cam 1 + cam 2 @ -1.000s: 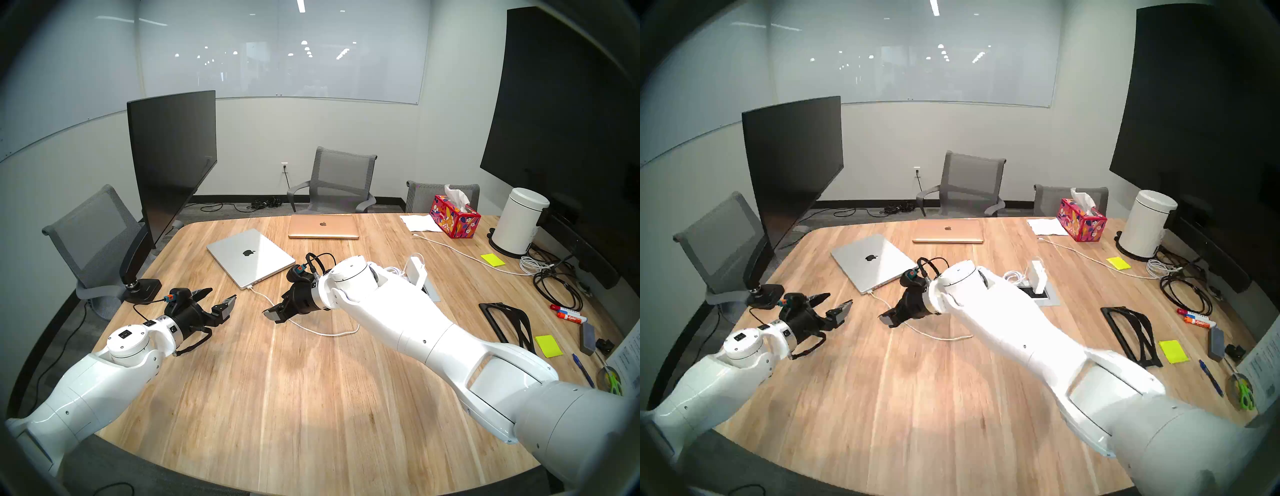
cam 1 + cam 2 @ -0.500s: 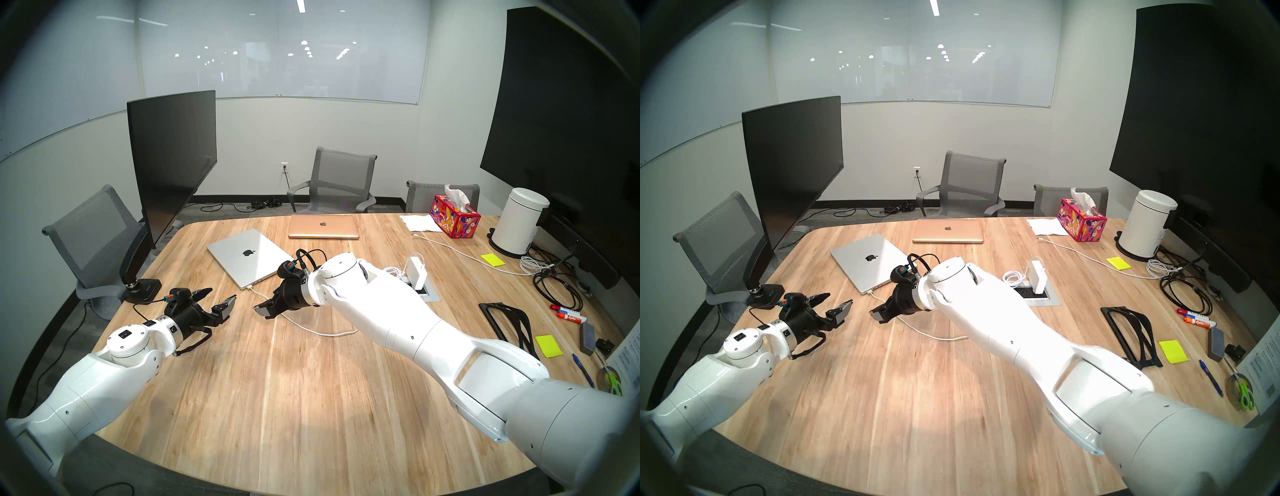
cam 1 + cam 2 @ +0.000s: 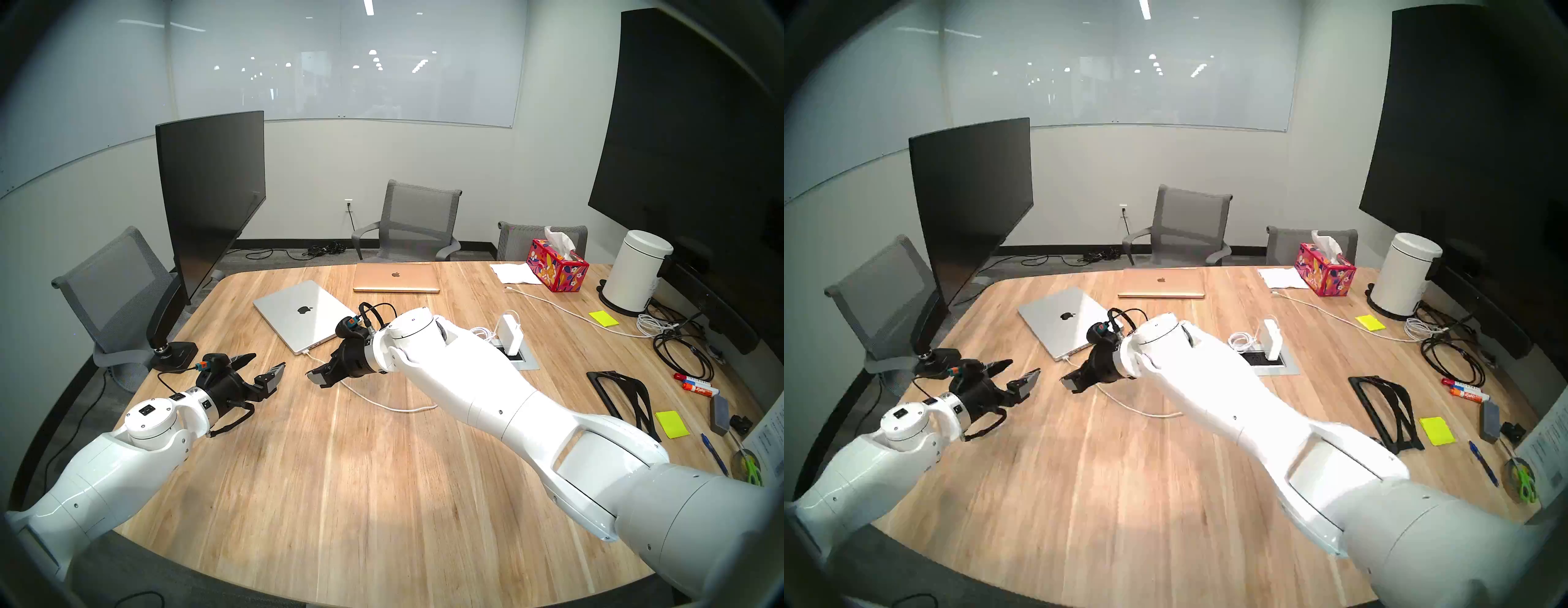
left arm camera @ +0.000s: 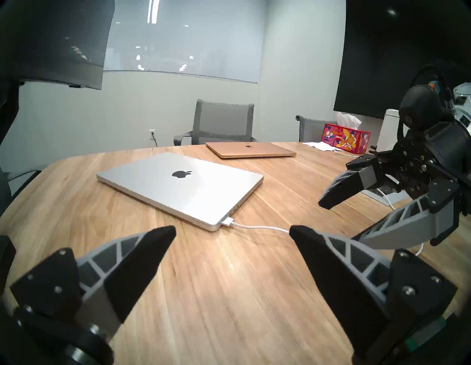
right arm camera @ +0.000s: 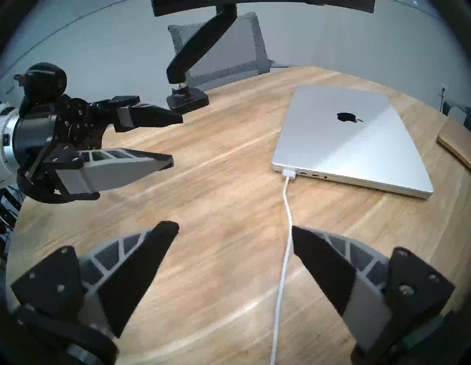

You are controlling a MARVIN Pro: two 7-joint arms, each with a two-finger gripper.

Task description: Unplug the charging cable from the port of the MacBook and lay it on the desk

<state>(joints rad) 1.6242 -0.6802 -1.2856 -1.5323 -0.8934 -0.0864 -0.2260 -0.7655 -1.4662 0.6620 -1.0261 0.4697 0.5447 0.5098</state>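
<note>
The silver-grey MacBook [image 3: 305, 316] lies shut on the wood-grain desk [image 3: 339, 488]. The thin white charging cable [image 3: 399, 409] is plugged into its near corner by its connector [image 4: 227, 221] and runs back toward the white power brick [image 3: 509, 335] at the outlet box [image 3: 524, 361]. My right gripper [image 3: 316, 370] is open and empty, low over the cable a short way from the connector. In the right wrist view the cable [image 5: 286, 204] passes between the fingers [image 5: 233, 226], nearer the right one. My left gripper [image 3: 268, 361] is open and empty, left of the connector and facing the MacBook [image 4: 178, 186].
A rose-gold laptop [image 3: 396, 277] lies behind the MacBook. A monitor [image 3: 212, 199] on an arm is clamped at the desk's left edge [image 3: 176, 354]. At the right are a tissue box [image 3: 555, 265], a white bin [image 3: 634, 276], a braided cord [image 3: 564, 308], black cables [image 3: 679, 352] and a black stand [image 3: 623, 395].
My right gripper has moved left along the cable, closer to the MacBook's plugged corner. My left arm has drawn back slightly to the left. The cable stays plugged in.
</note>
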